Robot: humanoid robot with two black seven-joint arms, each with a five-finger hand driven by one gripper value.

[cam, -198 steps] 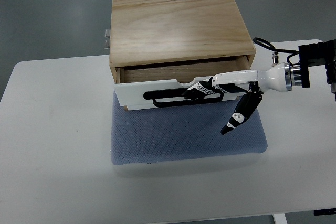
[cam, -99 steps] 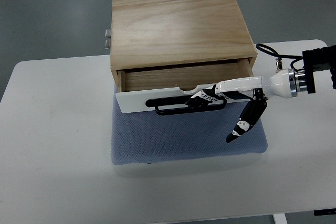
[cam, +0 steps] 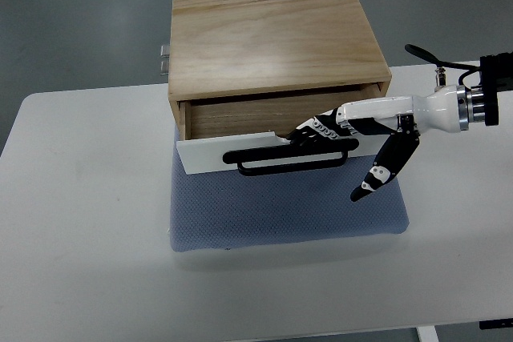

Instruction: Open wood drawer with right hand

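From the top view, a wooden drawer box [cam: 272,42] stands at the far middle of a white surface [cam: 88,222], its front part resting on a blue-grey mesh mat [cam: 288,210] that spreads out toward the near side. Small metal hinges [cam: 163,58] show at the box's back left edge.

The wood drawer [cam: 240,118] is partly pulled out of the box, so a strip of its wooden inside shows between the box's top panel and the white front panel [cam: 208,152]. The panel sits slightly askew, its left end lower in the picture than its right end. A black bar handle [cam: 280,159] runs across the front of this panel.

The right hand [cam: 321,128] reaches in from the right edge on a white forearm [cam: 421,110] with a silver and black wrist joint. Its black-and-white fingers [cam: 309,130] are curled together over the top edge of the front panel, just above the right part of the handle, lifting off the drawer front. The thumb [cam: 385,167] hangs apart from them, pointing down and left over the mat, touching nothing as far as can be seen.
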